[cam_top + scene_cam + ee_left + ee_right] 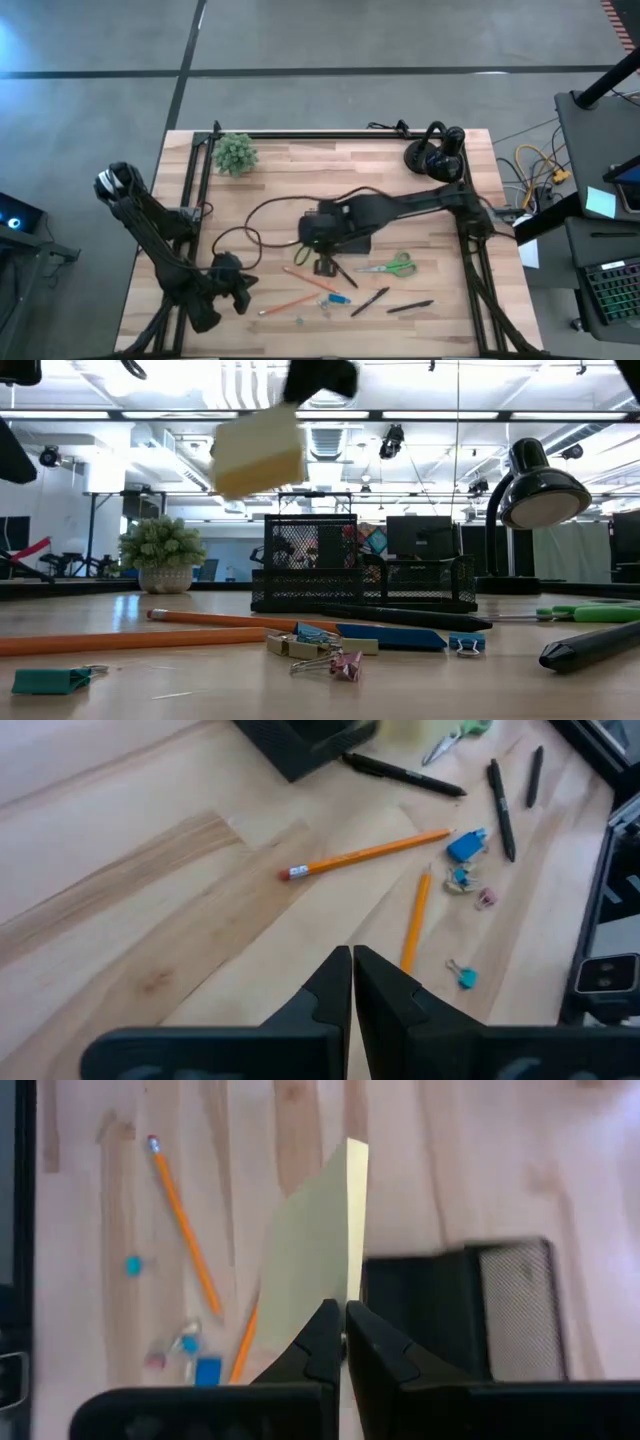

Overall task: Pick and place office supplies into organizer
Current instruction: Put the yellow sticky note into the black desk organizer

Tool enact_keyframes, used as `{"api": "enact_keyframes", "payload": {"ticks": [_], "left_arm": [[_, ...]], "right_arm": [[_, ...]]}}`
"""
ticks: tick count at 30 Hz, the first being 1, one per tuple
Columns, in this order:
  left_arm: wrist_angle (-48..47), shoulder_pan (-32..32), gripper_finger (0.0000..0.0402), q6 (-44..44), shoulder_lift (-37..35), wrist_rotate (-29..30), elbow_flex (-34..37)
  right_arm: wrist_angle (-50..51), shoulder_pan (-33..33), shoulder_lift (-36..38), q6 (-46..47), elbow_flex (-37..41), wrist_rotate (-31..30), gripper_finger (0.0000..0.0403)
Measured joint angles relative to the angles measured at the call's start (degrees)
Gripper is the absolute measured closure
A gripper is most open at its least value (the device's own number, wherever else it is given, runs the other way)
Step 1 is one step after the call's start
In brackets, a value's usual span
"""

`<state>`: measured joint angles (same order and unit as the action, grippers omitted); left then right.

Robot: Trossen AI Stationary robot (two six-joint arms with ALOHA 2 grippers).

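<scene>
Right now the right hand (340,1342) is pinched on the edge of the sticky-note pad (312,1275), carrying it in the air above the middle of the surface (270,180). In the low view the pad (257,453) hangs tilted, well clear of the wood, up at about eleven o'clock from the organizer (360,570). From above, the arm covers most of the organizer (355,243), so I cannot tell how squarely the pad sits over a compartment.

Judging by its look, the pad is light and fairly stiff as a block, but its loose sheets could fan or bend; a grip on one thin edge lets it swing, so the bound side would be the safer hold.

The left hand (352,982) waits fully closed and empty near the seven o'clock corner of the surface.

Other supplies lie toward six o'clock: orange pencils (368,854), black pens (500,808), green-handled scissors (390,266), a blue piece (466,846) and small clips (330,662).

From above, the pad itself is hidden under the right arm. The clips are too small to count with certainty. The organizer's inner dividers are hard to read through its mesh in the low view.
</scene>
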<state>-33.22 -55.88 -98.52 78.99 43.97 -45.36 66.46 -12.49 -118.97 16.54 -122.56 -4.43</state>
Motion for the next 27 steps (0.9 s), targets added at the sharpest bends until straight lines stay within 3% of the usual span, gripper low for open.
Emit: {"api": "enact_keyframes", "payload": {"ticks": [7,12,18,23,27], "left_arm": [[4.4,0.0,0.0401,0.0,3.8,0.0,0.0],[7.2,0.0,0.0402,0.0,6.2,0.0,0.0],[9.0,0.0,0.0402,-0.1,7.6,0.0,-0.3],[9.0,-0.1,0.0402,-0.1,7.9,0.0,-0.7],[9.2,0.0,0.0401,-0.1,7.7,0.0,-0.7]], "right_arm": [[18.1,-0.2,6.4,10.7,0.5,-5.2,0.0395],[23.5,1.9,9.3,16.9,3.9,-2.4,0.0395],[21.0,7.9,13.3,18.4,15.8,0.9,0.0395],[4.4,13.7,19.3,16.6,31.3,11.3,0.0395],[-4.5,16.2,22.7,17.9,39.0,16.5,0.0395]]}}
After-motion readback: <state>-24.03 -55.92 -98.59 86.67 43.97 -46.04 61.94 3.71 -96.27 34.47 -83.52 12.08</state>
